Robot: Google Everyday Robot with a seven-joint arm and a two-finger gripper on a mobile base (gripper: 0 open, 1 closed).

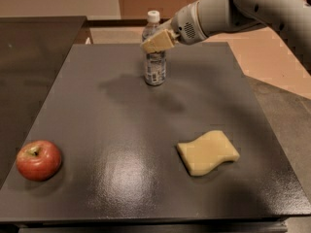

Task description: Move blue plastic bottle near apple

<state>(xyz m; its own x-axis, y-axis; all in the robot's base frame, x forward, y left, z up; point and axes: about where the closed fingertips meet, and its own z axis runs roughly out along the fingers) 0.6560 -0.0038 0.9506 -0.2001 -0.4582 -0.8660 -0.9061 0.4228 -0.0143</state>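
Observation:
The blue plastic bottle (155,67) stands upright at the far middle of the dark table (121,125), with its white cap on top. My gripper (156,41) reaches in from the upper right and sits at the bottle's upper part, covering its shoulder. The red apple (39,159) lies at the table's near left corner, far from the bottle.
A pale yellow wavy sponge (207,152) lies at the near right of the table. My arm (243,8) spans the far right corner. A second dark surface (34,42) adjoins on the left. The tan floor (277,62) lies beyond the right edge.

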